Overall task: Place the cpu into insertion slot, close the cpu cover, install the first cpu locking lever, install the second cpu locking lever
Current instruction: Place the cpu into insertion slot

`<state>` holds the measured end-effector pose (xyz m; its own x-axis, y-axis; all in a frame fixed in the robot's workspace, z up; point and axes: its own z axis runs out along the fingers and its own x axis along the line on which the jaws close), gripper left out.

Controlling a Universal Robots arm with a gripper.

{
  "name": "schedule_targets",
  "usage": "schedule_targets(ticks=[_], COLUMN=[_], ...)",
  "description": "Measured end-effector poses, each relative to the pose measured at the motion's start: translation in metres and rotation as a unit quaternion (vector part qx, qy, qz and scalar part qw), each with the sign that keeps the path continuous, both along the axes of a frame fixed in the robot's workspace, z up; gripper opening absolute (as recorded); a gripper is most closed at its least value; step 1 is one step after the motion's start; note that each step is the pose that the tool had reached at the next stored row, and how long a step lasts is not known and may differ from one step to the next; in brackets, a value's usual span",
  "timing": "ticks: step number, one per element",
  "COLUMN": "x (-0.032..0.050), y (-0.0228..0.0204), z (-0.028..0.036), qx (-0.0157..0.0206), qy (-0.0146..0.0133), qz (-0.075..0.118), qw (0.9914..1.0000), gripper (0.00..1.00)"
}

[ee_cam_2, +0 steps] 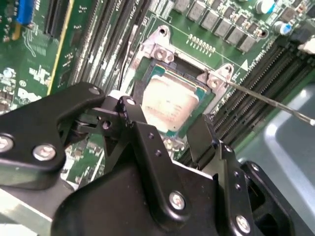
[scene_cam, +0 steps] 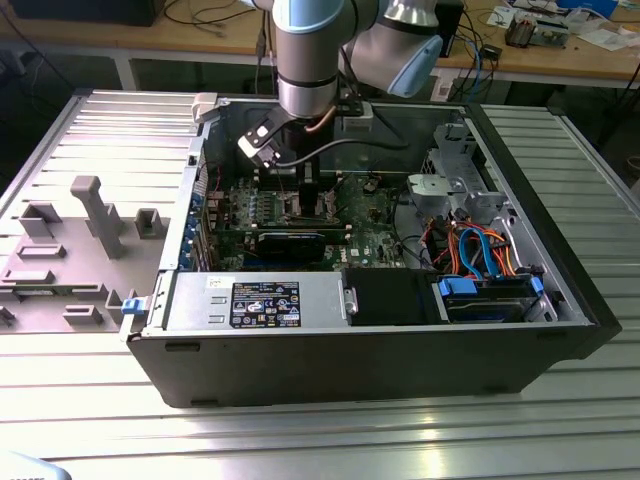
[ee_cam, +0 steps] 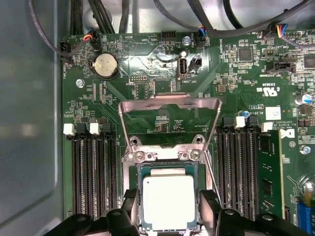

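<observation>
Black jaws sit closest to the lens in both wrist views. They are spread open, with one finger on each side of the cpu and a gap showing along its edges.

The cpu is a small flat square with a dull, pale silver-grey metal top and a thin darker rim. It lies level inside the square socket on the green motherboard. In the second wrist view, the cpu shows the same matte top, with the socket's silver corner brackets and screws around it.

The cpu cover is a thin silvery frame with a square window. It is hinged at the socket's far edge and stands raised, not lying over the chip. Green board shows through the window. A thin metal lever sticks out at an angle from one corner of the socket.

Black memory slots run in rows on both sides of the socket. A round coin battery sits further out on the board.

In the exterior view, the robot arm reaches down into an open black computer case. The case lies on a ribbed metal counter. A grey fixture tray sits to the exterior view's left.
</observation>
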<state>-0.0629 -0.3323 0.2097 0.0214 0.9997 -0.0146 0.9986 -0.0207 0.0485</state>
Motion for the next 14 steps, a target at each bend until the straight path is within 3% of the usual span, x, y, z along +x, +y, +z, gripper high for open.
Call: schedule_targets(ticks=[3,6,9,10,13,14], x=[0.0001,0.0,0.0,0.0,-0.0001,-0.0001], y=[0.0004,0.0004,0.0005,0.0005,0.0004,0.0005], z=[0.0088,0.0164,0.0259,0.0279,0.0366,0.0394], qx=[0.0,-0.0001,0.0,-0.0001,-0.0001,0.0], qy=[0.0,0.0,-0.0001,-0.0002,-0.0001,-0.0002], qz=[0.0,0.001,0.008,0.01,0.019,0.021], qw=[1.0,1.0,0.99997,0.99995,0.99983,0.99978], gripper=[0.62,0.54,0.29,0.29,0.11,0.11])
